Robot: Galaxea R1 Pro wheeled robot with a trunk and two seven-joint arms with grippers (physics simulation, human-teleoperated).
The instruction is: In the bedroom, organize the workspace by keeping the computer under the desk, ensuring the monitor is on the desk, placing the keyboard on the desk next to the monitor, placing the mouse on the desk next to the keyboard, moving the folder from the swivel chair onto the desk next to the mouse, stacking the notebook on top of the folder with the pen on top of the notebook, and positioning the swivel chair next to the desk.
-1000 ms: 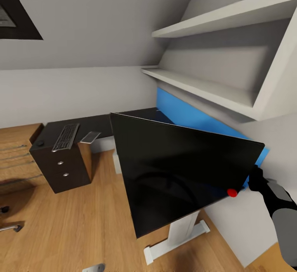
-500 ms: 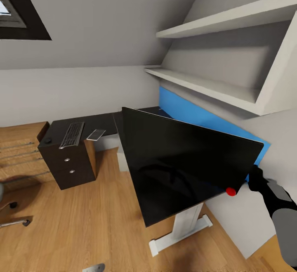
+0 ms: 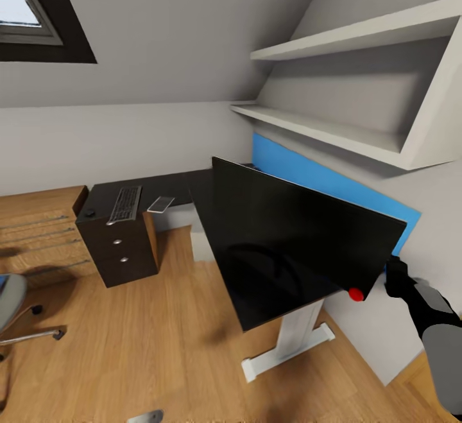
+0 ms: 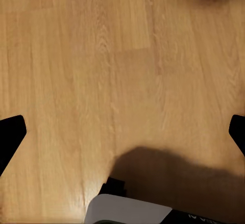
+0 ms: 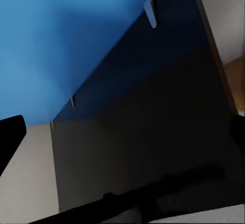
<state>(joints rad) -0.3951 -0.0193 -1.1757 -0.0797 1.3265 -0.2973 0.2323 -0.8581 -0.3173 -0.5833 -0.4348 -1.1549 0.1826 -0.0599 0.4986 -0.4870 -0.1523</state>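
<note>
Monitor (image 3: 289, 243) seemingly beside right gripper (image 3: 393, 275)

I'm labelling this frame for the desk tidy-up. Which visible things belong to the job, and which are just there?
Job:
monitor
desk
keyboard
mouse
notebook
swivel chair
right gripper, beside the monitor's lower corner

Just there:
wall shelves
skylight window
wood cabinet

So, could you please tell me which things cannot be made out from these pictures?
- Right pincer: in the head view the monitor covers its tips, so its hold cannot be judged.
- Desk: the monitor hides the near top.
- Swivel chair: cut off by the head view's edge.
- Small dark lump beside the keyboard: too small to identify.
</note>
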